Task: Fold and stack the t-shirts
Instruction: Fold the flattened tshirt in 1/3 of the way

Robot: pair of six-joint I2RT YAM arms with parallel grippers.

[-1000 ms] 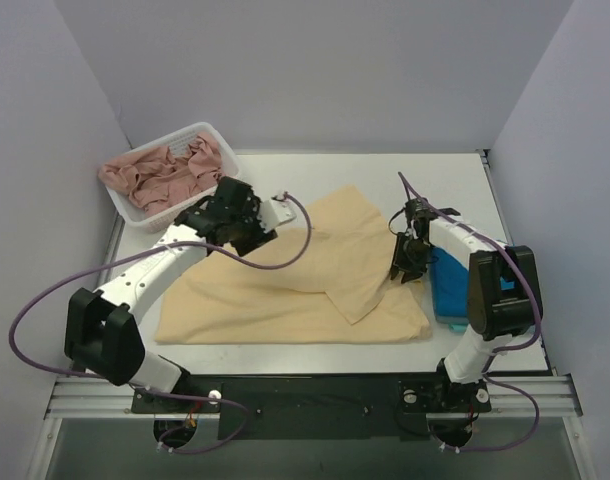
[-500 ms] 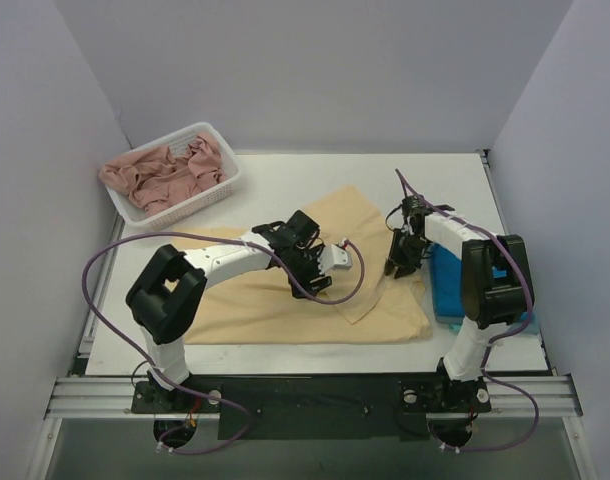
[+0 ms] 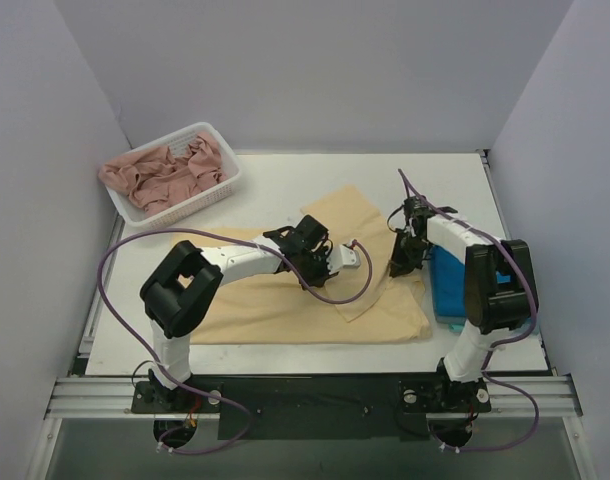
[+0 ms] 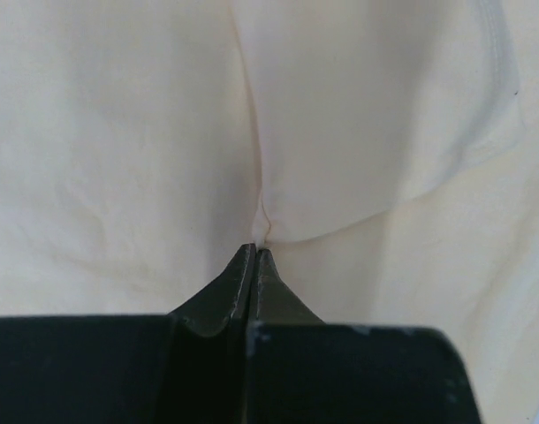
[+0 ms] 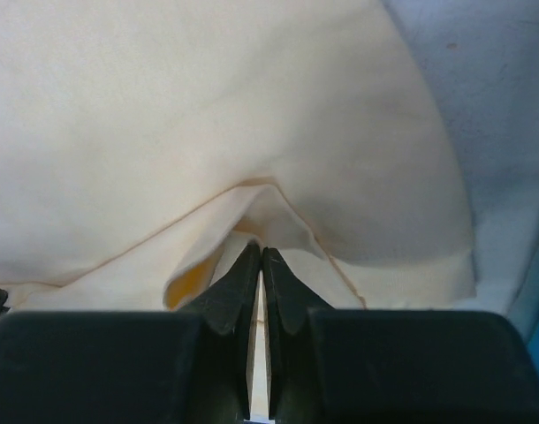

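Note:
The pale yellow-peach t-shirt (image 3: 255, 305) lies spread over the middle of the table, with a flap folded across its centre. My left gripper (image 3: 320, 268) reaches over the shirt's middle; in the left wrist view it (image 4: 255, 249) is shut on a raised crease of the yellow fabric (image 4: 119, 132). My right gripper (image 3: 398, 265) sits at the shirt's right edge and is shut (image 5: 261, 249) on a lifted hem fold of the yellow shirt (image 5: 163, 106). The bright blue t-shirt (image 3: 448, 290) lies folded at the right, partly under the right arm, and shows as a blue strip (image 5: 536, 300).
A white basket (image 3: 228, 183) holding crumpled pinkish cloths (image 3: 165, 175) stands at the back left corner. Grey walls close in the table on three sides. Purple cables loop from both arms over the shirt.
The left arm swung from near the basket to the shirt's centre and its jaws closed on a crease. The right gripper closed on the shirt's right edge, barely shifting.

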